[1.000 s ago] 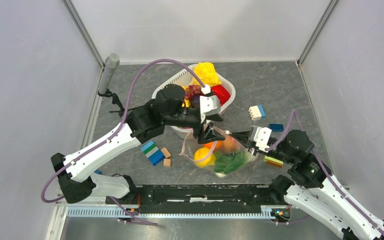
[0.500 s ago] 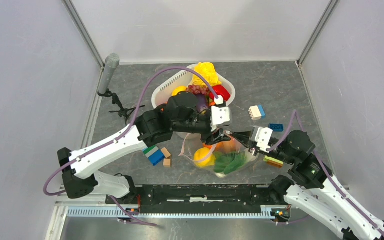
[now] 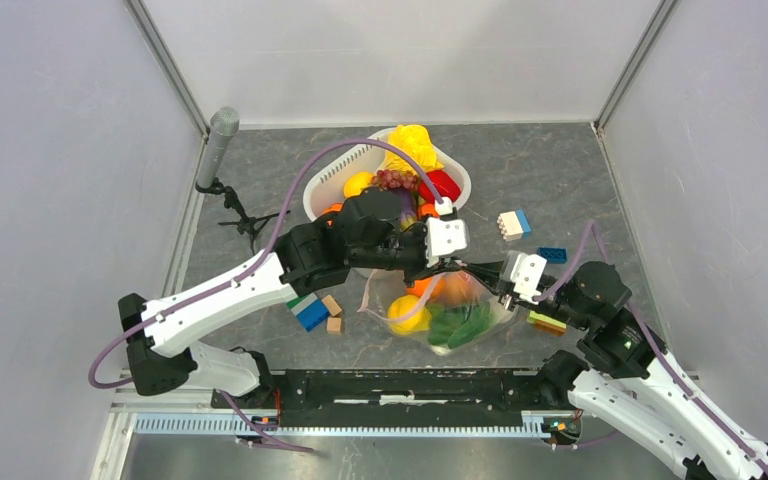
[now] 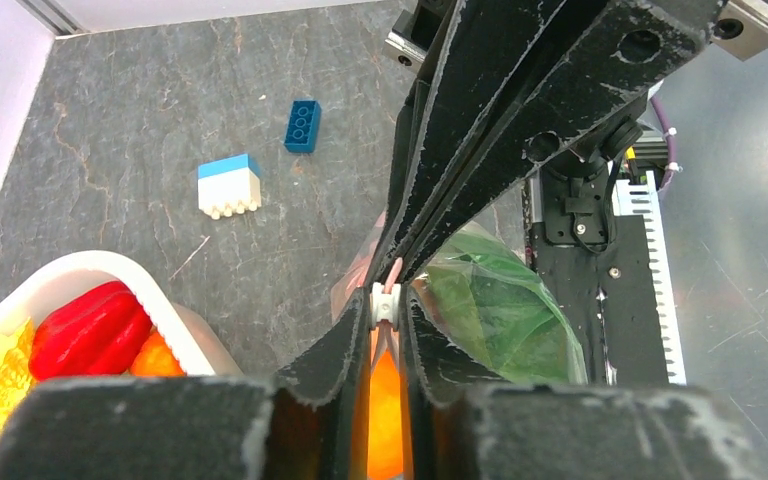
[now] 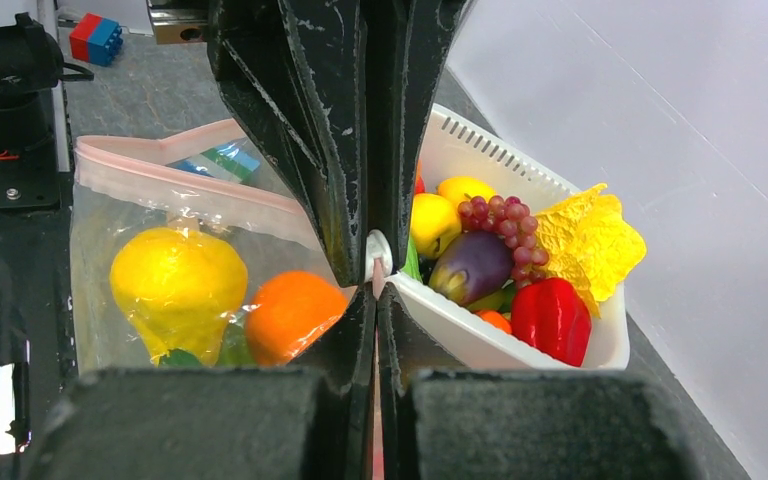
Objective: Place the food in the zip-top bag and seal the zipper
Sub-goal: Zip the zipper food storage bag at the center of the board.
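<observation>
The zip-top bag (image 3: pixel 440 315) lies in front of the white basket (image 3: pixel 345 165), holding a yellow fruit (image 5: pixel 178 280), an orange (image 5: pixel 290 312) and green food (image 4: pixel 500 310). More food fills the basket: a red pepper (image 5: pixel 552 315), an aubergine (image 5: pixel 475 265), grapes (image 3: pixel 392 180). The pink zipper (image 5: pixel 180 190) runs along the bag's mouth. My left gripper (image 4: pixel 388 305) is shut on the zipper's small white slider. My right gripper (image 5: pixel 375 295) is shut on the pink strip right beside it, tip to tip with the left.
A white-and-blue block (image 3: pixel 513 224) and a blue block (image 3: pixel 551 255) lie right of the basket. Blue, green and tan blocks (image 3: pixel 310 308) lie left of the bag. A grey cylinder on a stand (image 3: pixel 218 145) is at the far left. Walls close in three sides.
My left gripper has closed on the white slider. The right gripper has kept its hold on the strip.
</observation>
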`<state>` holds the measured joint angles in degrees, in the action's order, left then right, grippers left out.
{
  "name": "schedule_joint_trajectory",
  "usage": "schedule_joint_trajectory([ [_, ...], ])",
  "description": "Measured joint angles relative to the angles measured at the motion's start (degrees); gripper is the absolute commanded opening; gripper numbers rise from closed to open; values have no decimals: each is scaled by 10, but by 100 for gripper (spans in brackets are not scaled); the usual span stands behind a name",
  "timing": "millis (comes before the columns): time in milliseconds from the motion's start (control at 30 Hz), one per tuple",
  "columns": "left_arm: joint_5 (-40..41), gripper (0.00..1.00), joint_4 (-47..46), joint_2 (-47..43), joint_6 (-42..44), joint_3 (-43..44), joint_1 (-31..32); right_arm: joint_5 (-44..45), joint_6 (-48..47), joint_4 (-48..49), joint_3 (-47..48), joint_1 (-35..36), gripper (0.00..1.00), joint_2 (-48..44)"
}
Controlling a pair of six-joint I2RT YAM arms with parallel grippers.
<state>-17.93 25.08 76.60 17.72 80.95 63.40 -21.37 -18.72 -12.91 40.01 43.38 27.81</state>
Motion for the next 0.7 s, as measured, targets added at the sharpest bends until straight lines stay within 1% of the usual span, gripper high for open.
schedule_joint_trajectory([
  [100,0,11,4,-3,3,0,1,5,0,1,0,0,0,0],
  [200,0,5,9,-5,6,0,1,11,0,2,0,1,0,0],
  [333,8,3,10,-8,12,0,1,26,5,4,0,2,0,-3],
  [533,26,2,17,-19,19,-8,1,51,9,3,0,4,0,-12],
  [700,45,2,17,-38,19,-34,1,76,12,-5,-1,5,0,-24],
])
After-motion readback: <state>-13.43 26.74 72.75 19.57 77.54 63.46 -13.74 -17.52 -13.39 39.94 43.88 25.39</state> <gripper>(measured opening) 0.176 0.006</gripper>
